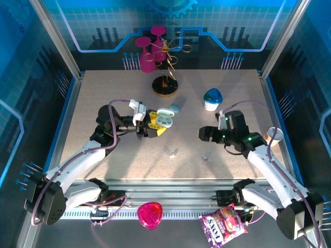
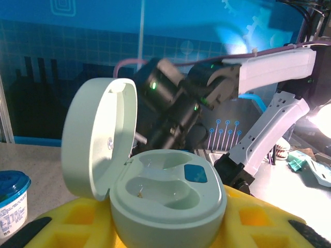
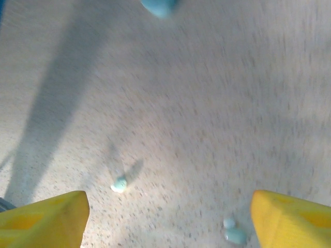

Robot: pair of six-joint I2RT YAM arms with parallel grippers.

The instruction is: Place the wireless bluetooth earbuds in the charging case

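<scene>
Two earbuds [image 1: 172, 153] lie loose on the table [image 1: 103, 93], apart from each other, between the arms. Both sockets of the charging case [image 2: 165, 196] look empty. Left gripper [image 1: 155, 124] is clamped on the case, lid up. Right gripper [image 3: 168, 222] hangs over the buds, jaws spread wide, nothing held. Step in hand: first pick. Next move likely calls for lowering onto one bud, pinching it carefully since it's tiny, then carrying it to a socket.
</scene>
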